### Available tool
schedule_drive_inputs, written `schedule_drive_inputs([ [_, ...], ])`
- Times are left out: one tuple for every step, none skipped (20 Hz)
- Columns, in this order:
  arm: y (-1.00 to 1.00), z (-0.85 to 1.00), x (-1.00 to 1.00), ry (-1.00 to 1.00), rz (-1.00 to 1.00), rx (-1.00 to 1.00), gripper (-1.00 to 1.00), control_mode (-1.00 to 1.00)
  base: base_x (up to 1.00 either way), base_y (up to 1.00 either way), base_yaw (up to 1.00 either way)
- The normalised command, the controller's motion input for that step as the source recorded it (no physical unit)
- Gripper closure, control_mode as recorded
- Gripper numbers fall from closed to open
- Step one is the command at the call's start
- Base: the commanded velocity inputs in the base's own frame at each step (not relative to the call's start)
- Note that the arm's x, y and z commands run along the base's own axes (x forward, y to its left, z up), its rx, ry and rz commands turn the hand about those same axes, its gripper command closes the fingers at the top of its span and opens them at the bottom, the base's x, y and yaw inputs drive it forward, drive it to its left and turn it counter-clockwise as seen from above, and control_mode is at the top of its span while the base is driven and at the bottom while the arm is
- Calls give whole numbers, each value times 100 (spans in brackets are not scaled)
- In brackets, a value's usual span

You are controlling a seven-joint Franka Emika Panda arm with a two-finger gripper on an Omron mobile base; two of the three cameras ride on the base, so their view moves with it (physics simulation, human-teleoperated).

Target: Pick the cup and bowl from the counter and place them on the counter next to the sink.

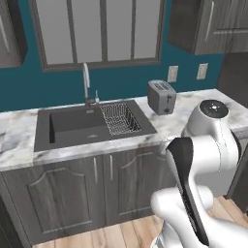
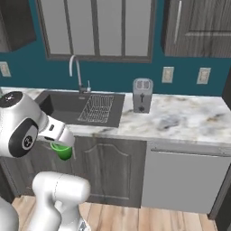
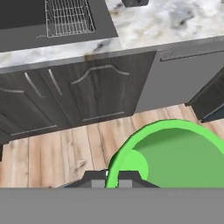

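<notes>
1. Cup (image 2: 62,150) is pinched at its rim by the closed fingers (image 3: 112,177), carried in front of the cabinets, below the worktop (image 2: 180,119) front edge, over the floor.
2. Not yet set down beside the sink (image 1: 72,127); judged part-way through the first carry.
3. Bowl: whereabouts cannot be told; its transfer is judged outstanding.
4. Counted: one cup, one sink, one toaster (image 1: 162,96).

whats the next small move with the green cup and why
Probably lift and carry the small bright green cup up toward the white marble counter beside the dark sunken sink: the fingers pinch its rim, yet it hangs below the countertop edge, over wood floor.
</notes>
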Motion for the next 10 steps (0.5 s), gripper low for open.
schedule_drive_inputs([
  [0,0,0,0,0,0,100,100,52,-37,5],
  [0,0,0,0,0,0,100,100,52,-35,2],
  [0,0,0,0,0,0,100,100,60,-36,0],
  [0,0,0,0,0,0,100,100,52,-44,0],
  [0,0,0,0,0,0,100,100,50,-46,0],
  [0,0,0,0,0,0,100,100,41,-49,0],
  [0,0,0,0,0,0,100,100,32,-46,-1],
  [0,0,0,0,0,0,100,100,27,-34,-5],
  [0,0,0,0,0,0,100,100,41,-26,-6],
  [0,0,0,0,0,0,100,100,47,-15,-6],
])
